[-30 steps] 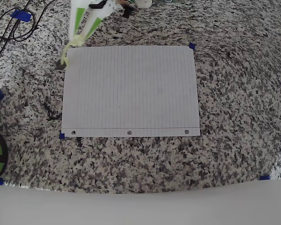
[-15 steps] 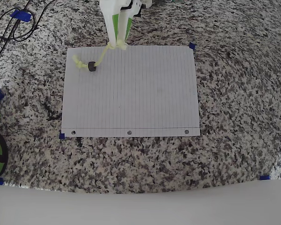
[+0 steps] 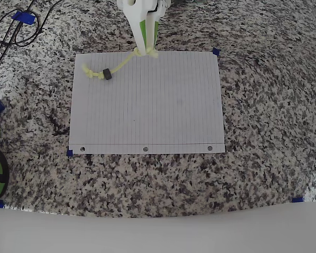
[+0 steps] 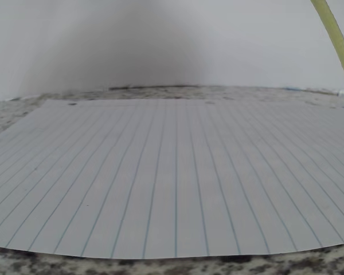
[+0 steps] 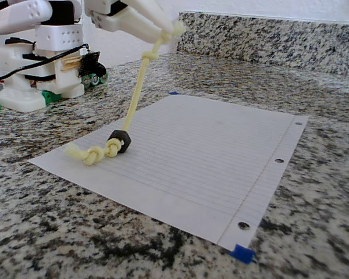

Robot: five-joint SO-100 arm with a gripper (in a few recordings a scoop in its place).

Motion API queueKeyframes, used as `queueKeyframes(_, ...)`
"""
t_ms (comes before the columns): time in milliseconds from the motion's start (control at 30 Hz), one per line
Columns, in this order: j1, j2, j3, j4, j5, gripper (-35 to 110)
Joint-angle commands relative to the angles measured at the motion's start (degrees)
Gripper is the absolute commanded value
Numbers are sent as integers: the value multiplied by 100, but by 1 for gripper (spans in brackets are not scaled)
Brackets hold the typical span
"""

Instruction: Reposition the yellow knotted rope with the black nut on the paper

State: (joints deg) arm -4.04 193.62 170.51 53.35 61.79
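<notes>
The end effector (image 5: 173, 29) is clamped on the rope's (image 5: 135, 96) upper knot, holding it taut and slanted, so the nut (image 5: 119, 141) and lower knot rest on the paper (image 5: 221, 151), likely for laying the upper end down there too.

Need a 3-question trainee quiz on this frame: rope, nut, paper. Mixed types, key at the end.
1. True or false: the gripper holds the rope by its upper end.
2. Where does the nut rest?
A. on the granite counter
B. on the paper
C. lifted in the air
3. Fill in: in the overhead view, the paper's punched holes run along its ____ edge.

Key:
1. True; the rope slants from the gripper down to the sheet.
2. B; it sits near the paper's left corner in the fixed view, beside the lower knot.
3. Bottom.
</notes>
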Motion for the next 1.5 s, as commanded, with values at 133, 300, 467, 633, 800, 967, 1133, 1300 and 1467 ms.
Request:
queueKeyframes(133, -352, -88, 0, 220, -439, 16)
queueKeyframes(300, -571, -97, 53, 141, -1055, 40)
queueKeyframes(467, -668, -62, 70, 70, -1960, 50)
queueKeyframes(633, -765, 18, 70, -62, -2918, 50)
queueKeyframes(800, -642, -35, 62, -255, -4412, 37)
queueKeyframes(967, 62, -510, 0, -316, -5194, 0)
queueKeyframes(1133, 721, -1274, -229, -448, -6741, 0)
queueKeyframes(1300, 1257, -2276, -677, -615, -8631, 0)
queueKeyframes(1467, 1731, -3480, -1345, -510, -10239, 0)
